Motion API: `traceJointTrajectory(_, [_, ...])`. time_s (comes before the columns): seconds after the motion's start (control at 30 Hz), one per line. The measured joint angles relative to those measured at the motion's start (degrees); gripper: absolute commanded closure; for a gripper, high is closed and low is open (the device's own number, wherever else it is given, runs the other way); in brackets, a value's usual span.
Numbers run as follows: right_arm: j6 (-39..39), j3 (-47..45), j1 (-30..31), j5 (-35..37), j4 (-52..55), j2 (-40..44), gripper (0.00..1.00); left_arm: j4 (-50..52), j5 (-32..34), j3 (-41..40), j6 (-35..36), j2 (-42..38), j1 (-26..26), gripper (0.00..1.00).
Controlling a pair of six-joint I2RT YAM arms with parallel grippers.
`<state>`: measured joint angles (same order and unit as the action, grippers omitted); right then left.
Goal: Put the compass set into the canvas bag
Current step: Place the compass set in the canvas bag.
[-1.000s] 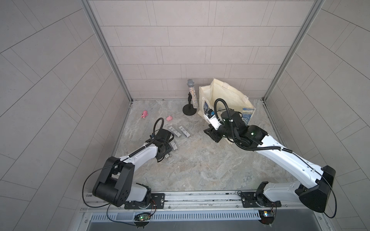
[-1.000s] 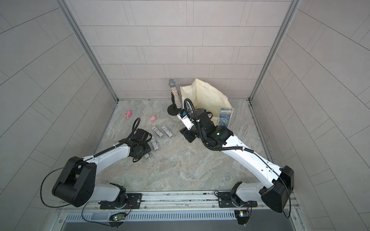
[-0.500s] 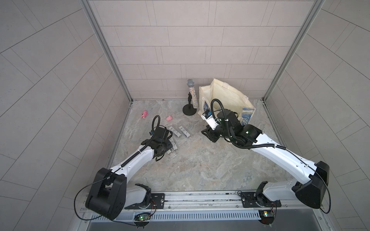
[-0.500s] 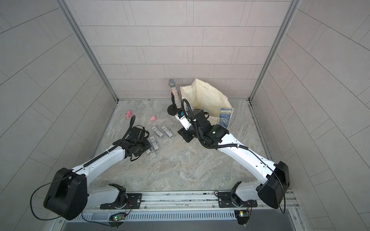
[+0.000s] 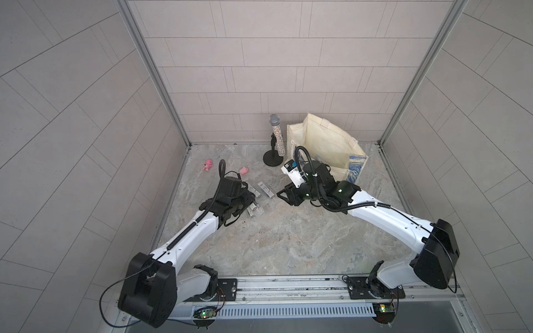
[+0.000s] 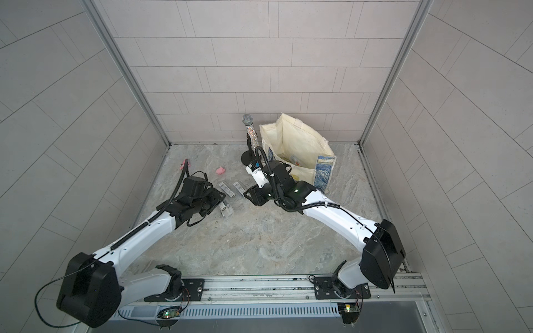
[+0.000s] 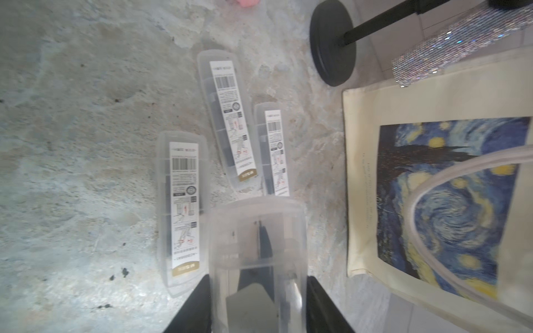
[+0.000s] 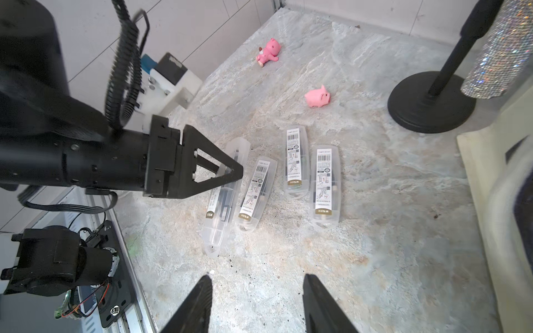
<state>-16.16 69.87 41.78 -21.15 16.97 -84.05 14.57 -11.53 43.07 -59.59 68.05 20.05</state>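
My left gripper (image 7: 258, 288) is shut on a clear plastic compass set case (image 7: 256, 230). In the right wrist view the left gripper (image 8: 235, 170) holds this case (image 8: 220, 207) by one end, and the other end slants down to the floor. Three more labelled compass set cases (image 8: 295, 161) lie beside it. The cream canvas bag (image 5: 326, 144) with the starry-night print (image 7: 450, 201) stands open at the back right in both top views. My right gripper (image 8: 256, 299) hangs open and empty over bare floor between the cases and the bag, also seen in a top view (image 5: 284, 196).
A glittery microphone (image 5: 277, 138) on a black round-based stand (image 5: 272, 159) stands just left of the bag (image 6: 297, 144). Two pink pig toys (image 8: 268, 52) (image 8: 317, 98) lie on the floor behind the cases. Tiled walls close in the stone floor.
My right gripper has moved left, away from the bag toward the cases, and its jaws have opened wider. My left arm has shifted slightly with the case still in its grip.
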Motion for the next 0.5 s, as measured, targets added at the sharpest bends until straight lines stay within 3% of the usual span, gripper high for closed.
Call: traceJointTrajectory(0.5, [-2.64,5.90,2.21,-6.14,-2.01,-9.86,0.45,-7.04,-5.38,3.54,-5.14,-1.38,0.42,0.76])
